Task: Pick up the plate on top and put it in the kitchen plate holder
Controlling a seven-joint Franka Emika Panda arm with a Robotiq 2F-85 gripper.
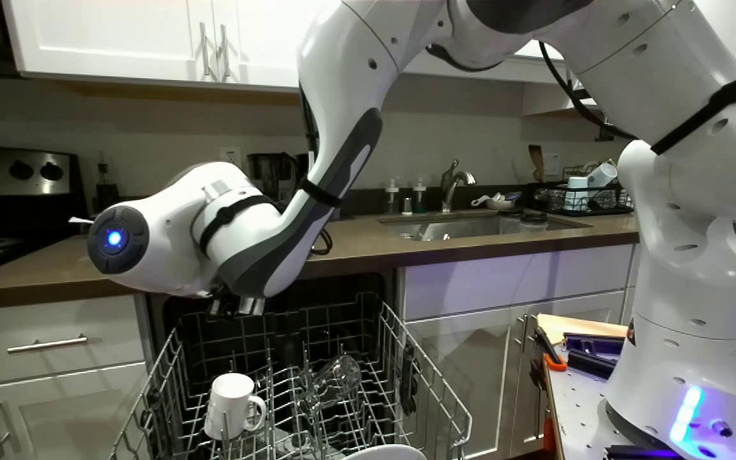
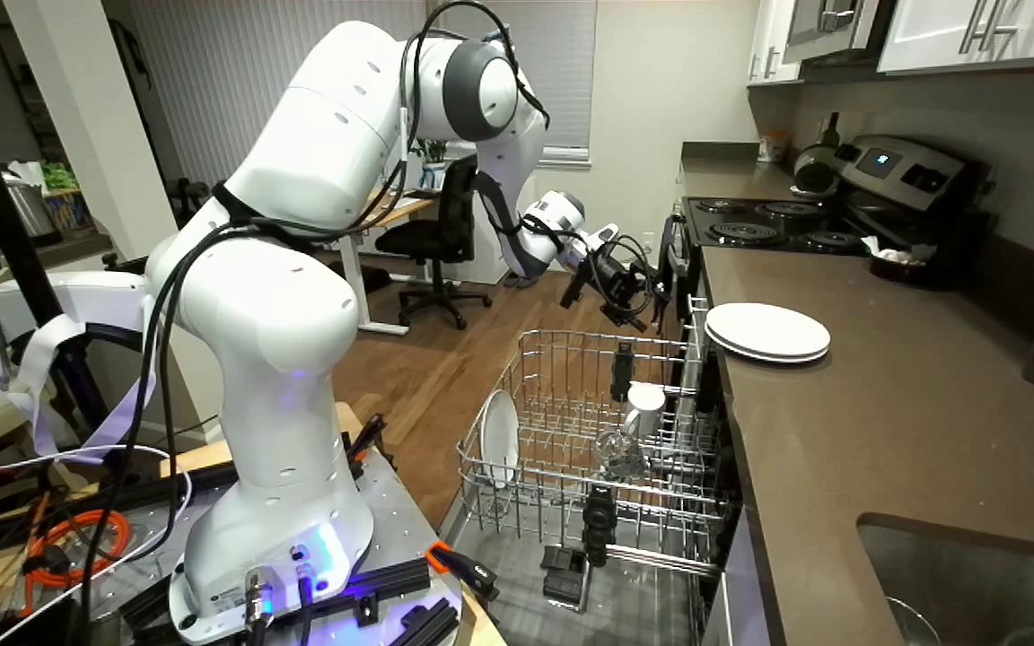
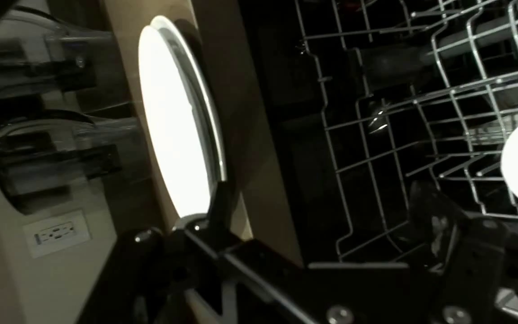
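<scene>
Fingers (image 3: 439, 216) of the black two-fingered gripper (image 3: 319, 193): standing wide apart, holding nothing. One is lying above the other, an arrangement apparently suiting a pinch over and under a flat rim. The upper one is crossing in front of the stack's edge in the wrist view; contact cannot be told.

Plate on top, round, shallow, plain white (image 2: 766, 327): resting on a like white lower plate (image 3: 206, 96), on the brown countertop (image 2: 912, 404). Its edge is seemingly projecting past the counter front, probably leaving a rim to seize. The stacking is posing the risk: a slim gap is parting the rims, and a pinch set too low may be lifting both.

Kitchen plate holder, light-grey wire rack with upright tines (image 2: 571, 435): standing just beside and below the counter, presumably for a short transfer.

Third plate, white, round (image 2: 499, 438): standing on edge at the rack's outer side, likely propped by tines and serving as a pattern for the placing, which is still awaiting.

White handled mug (image 1: 230, 406): sitting in the rack, seemingly inverted for draining.

Clear drinking glass (image 1: 339, 377): leaning nearby.
</scene>
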